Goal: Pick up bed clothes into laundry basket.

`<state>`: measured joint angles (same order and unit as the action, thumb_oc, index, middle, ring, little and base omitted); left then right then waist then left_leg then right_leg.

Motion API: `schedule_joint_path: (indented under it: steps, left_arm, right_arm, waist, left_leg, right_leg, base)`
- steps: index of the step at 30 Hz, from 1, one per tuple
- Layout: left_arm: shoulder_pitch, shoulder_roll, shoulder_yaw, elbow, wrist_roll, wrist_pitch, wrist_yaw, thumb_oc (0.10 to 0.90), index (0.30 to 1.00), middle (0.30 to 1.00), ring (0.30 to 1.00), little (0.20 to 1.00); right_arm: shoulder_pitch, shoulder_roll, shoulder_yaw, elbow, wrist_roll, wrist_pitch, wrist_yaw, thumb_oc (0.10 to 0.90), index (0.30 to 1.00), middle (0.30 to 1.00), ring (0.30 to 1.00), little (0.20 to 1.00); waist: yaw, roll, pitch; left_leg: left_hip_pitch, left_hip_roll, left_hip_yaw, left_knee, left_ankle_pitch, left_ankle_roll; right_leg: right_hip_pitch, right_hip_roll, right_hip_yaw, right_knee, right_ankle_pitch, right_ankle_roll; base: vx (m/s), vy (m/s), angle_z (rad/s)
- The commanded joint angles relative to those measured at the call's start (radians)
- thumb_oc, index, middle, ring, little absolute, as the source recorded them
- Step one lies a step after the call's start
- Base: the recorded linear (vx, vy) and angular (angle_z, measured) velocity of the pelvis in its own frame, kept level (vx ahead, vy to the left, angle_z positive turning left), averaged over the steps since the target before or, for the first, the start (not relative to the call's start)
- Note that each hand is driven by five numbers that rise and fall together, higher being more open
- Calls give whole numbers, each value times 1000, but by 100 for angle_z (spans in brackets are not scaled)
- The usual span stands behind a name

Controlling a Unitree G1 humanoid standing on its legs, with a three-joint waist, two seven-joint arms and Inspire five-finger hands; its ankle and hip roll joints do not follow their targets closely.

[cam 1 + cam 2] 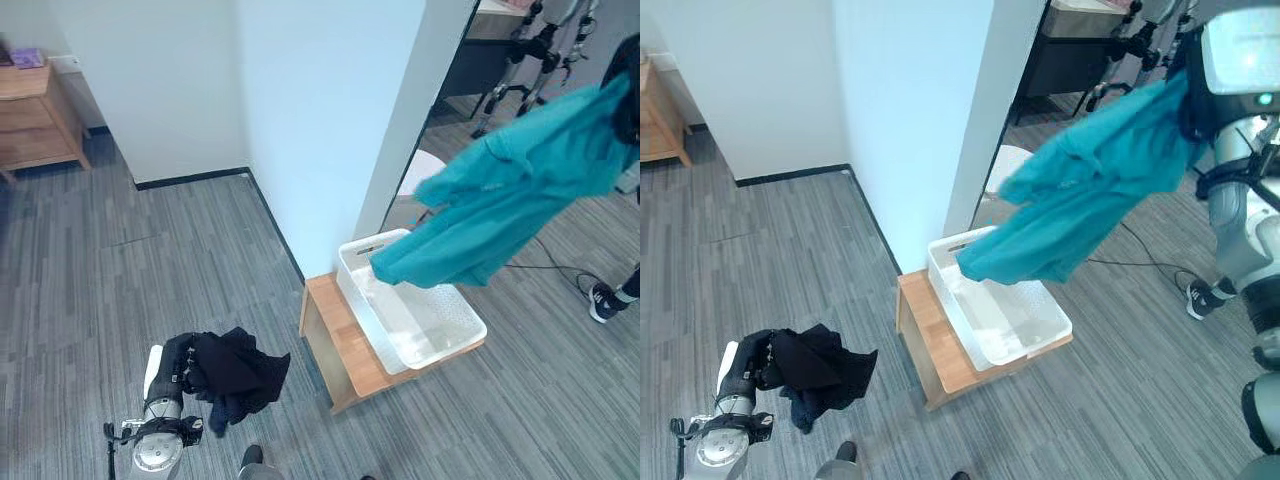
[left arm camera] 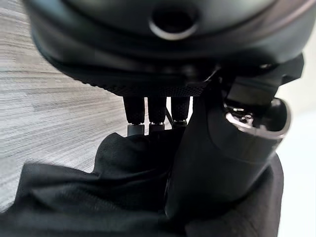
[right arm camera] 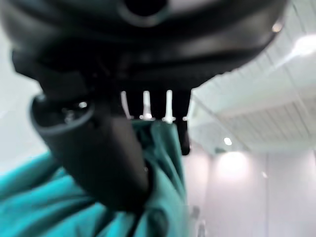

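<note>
We found the right hand [image 3: 113,163] gripping the teal garment [image 1: 510,190] above the laundry basket [image 1: 455,345] at three o'clock, awaiting release; the left hand [image 2: 217,163] clutched black clothing [image 1: 235,375].

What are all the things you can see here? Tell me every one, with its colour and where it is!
Teal garment: one, teal, hanging in the air from the right hand, its lower end over the basket.
Black garment: one, black, bunched in the left hand, above the floor.
Laundry basket: one, white, on the low wooden stand.
Wooden stand: one, light wood, on the floor beside the white wall corner.
Wooden cabinet: one, light wood, far left against the wall.
Floor: grey striped planks.
Left hand: dark, curled round the black garment.
Right hand: dark, raised high, curled round the teal garment.
</note>
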<state>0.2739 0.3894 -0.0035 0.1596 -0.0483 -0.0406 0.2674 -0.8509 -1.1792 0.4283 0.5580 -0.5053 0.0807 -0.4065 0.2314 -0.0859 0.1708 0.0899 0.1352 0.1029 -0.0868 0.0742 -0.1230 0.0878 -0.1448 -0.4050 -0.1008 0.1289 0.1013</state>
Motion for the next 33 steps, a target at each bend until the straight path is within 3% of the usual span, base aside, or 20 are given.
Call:
schedule_joint_path:
  steps: [1, 4, 10, 22, 26, 33]
  left_arm:
    - [-84, 73, -31, -92, 17, -128, 8, 400, 300, 300, 300, 300]
    - [-82, 69, -36, -88, 19, -129, 4, 400, 300, 300, 300, 300]
    - [-87, 83, -45, -86, 32, -131, 1, 400, 300, 300, 300, 300]
    - [-105, 83, -58, -79, 44, -127, -7, 400, 300, 300, 300, 300]
    - [-122, 80, -69, -83, 46, -121, 2, 400, 300, 300, 300, 300]
    - [-134, 70, -77, -86, 66, -118, -2, 400, 300, 300, 300, 300]
  right_arm:
    - [-134, -31, -73, 5, 18, 42, -70, 400, 300, 300, 300, 300]
    - [-94, 12, -100, -5, 32, 35, -67, 400, 300, 300, 300, 300]
    - [-86, 22, -142, 14, 73, 34, -93, 400, 300, 300, 300, 300]
    - [-78, 50, -171, 22, 110, 37, -114, 400, 300, 300, 300, 300]
    - [-44, 122, -174, 18, 114, 38, -116, 400, 300, 300, 300, 300]
    - [32, 270, -166, -85, 8, 42, -86, 400, 300, 300, 300, 300]
  waist:
    - [23, -44, -50]
    - [38, -52, -35]
    - [59, -75, -10]
    - [63, -95, 0]
    - [58, -92, 11]
    - [73, -90, 27]
  left_leg:
    - [-52, 1, 6, 0, -35, 0]
    - [-66, 2, 0, 0, -34, 1]
    - [-95, -1, -16, 0, -32, -1]
    - [-94, -10, -12, 0, -50, 7]
    - [-95, -13, -8, 0, -52, 11]
    - [-100, -15, -6, 0, -55, 15]
  right_leg:
    - [113, -42, -40, 14, -161, 73]
    - [101, -41, -43, 14, -161, 72]
    - [80, -37, -57, 14, -159, 72]
    - [70, -44, -51, 14, -149, 77]
    - [63, -49, -46, 14, -144, 78]
    - [53, -53, -43, 14, -140, 77]
  base:
    - [0, 0, 0]
    - [0, 0, 0]
    - [-7, 5, 2]
    - [-8, 11, 4]
    - [-7, 18, -1]
    - [-7, 17, -8]
